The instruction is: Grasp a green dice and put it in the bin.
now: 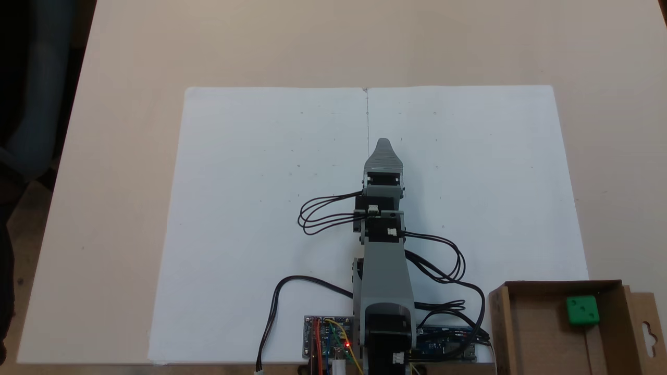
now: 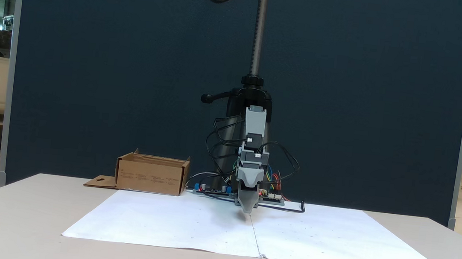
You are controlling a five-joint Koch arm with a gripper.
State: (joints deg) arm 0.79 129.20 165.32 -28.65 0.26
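Fingers [image 1: 383, 143] of grey ribbed plastic stand part open, one above the other, with a gap showing between them and nothing held; seen from the front they [image 2: 247, 209] point forward, nearly level, and hover just above the white paper [image 1: 260, 208], right over its centre seam. Behind them the arm [image 1: 384, 271] stretches straight forward from its base along the paper's midline, grey printed links alternating with black servo blocks, thin black cables looping out on both sides. At the base sit small circuit boards [image 1: 327, 338] with coloured wires and a red light.

Over in the bin [image 1: 521, 333] lies the green dice [image 1: 582, 310], a glossy rounded cube with three sunken pips facing up, resting on the floor near the far wall. This bin is shallow brown cardboard with low walls and a side flap with a hang-hole; from the front it [image 2: 152, 175] stands at the back left of the paper, flap lying flat.

Beneath everything is a pale beige table [image 1: 130, 130], smooth and matte. A dark blue partition [image 2: 91, 67] closes off the back, with a black clamp stand [image 2: 257, 42] rising behind the arm.
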